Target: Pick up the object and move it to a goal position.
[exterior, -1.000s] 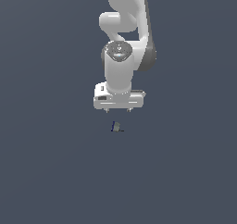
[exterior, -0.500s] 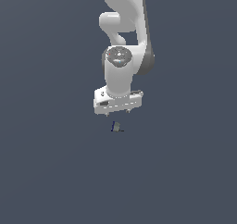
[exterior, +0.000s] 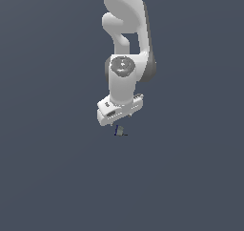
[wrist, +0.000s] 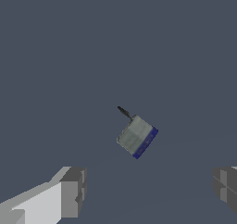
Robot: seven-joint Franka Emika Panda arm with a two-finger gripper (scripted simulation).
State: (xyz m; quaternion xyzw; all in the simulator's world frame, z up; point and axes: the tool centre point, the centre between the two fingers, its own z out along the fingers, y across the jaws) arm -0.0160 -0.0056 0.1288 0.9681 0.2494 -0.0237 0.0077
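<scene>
The object (exterior: 120, 130) is a tiny grey-green block with a dark blue edge, lying on the dark grey surface just below the white gripper (exterior: 119, 118) in the exterior view. In the wrist view the object (wrist: 137, 137) is a small tilted block with a blue side and a thin dark stub, lying apart from both grey fingertips (wrist: 73, 192). The gripper (wrist: 150, 188) is open with nothing between its fingers. The fingers hardly show in the exterior view under the hand.
The white arm (exterior: 127, 44) rises from the gripper to the top of the exterior view. A plain dark grey surface (exterior: 52, 168) fills everything around the object.
The hand has turned about its vertical axis and shifted slightly towards the object. The object has stayed where it was.
</scene>
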